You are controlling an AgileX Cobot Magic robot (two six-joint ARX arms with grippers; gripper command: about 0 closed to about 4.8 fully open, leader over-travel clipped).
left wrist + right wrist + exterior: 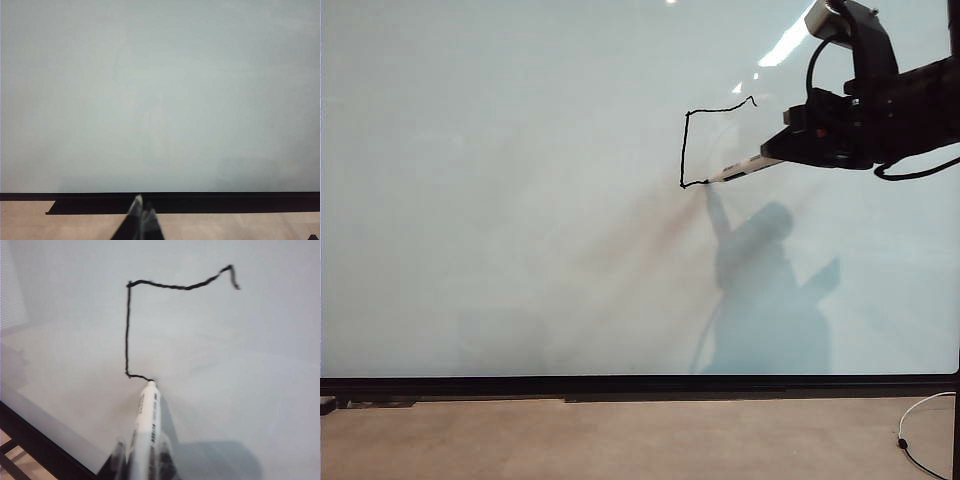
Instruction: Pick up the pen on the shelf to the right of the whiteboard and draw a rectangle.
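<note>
The right end effector is clamped on the pen, high on the right of the whiteboard, with the black tip touching the board at the lower-left corner of the rectangle. The top and left sides are drawn and the bottom side is just begun, so drawing looks about half done. The next move calls for a steady stroke to the right, then up to close the outline. The left end effector hangs low near the board's black frame, its fingers together and holding nothing.
</note>
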